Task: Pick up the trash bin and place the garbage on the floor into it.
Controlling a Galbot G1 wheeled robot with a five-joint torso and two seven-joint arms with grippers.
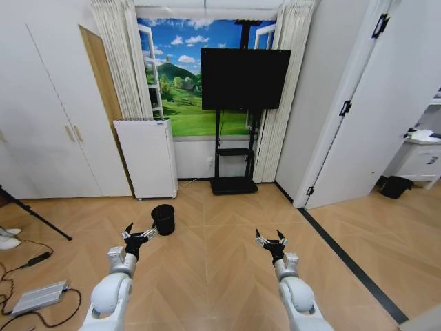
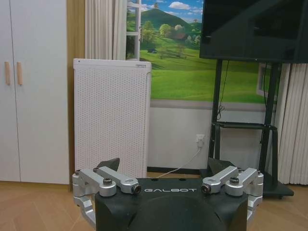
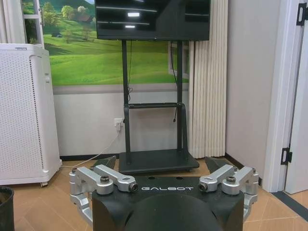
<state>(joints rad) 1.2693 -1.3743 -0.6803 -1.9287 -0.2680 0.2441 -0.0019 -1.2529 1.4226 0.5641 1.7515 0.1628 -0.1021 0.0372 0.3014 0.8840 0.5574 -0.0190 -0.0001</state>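
The trash bin [image 1: 163, 219], small, black and round, stands upright on the wood floor in front of the white appliance; its rim also shows at a corner of the right wrist view [image 3: 4, 208]. My left gripper [image 1: 140, 229] hovers open just beside the bin, on its near left, apart from it. In the left wrist view the left gripper [image 2: 165, 166] has its jaws spread wide with nothing between them. My right gripper [image 1: 269, 234] is held open over bare floor to the bin's right, and is also empty in its own view [image 3: 161, 162]. The garbage is out of view.
A white perforated appliance [image 1: 146, 158] stands against the wall behind the bin. A TV on a black stand [image 1: 244, 79] is to its right. A dark basket [image 1: 395, 186] sits past the open doorway. A grey device with cables [image 1: 40, 296] lies at the left.
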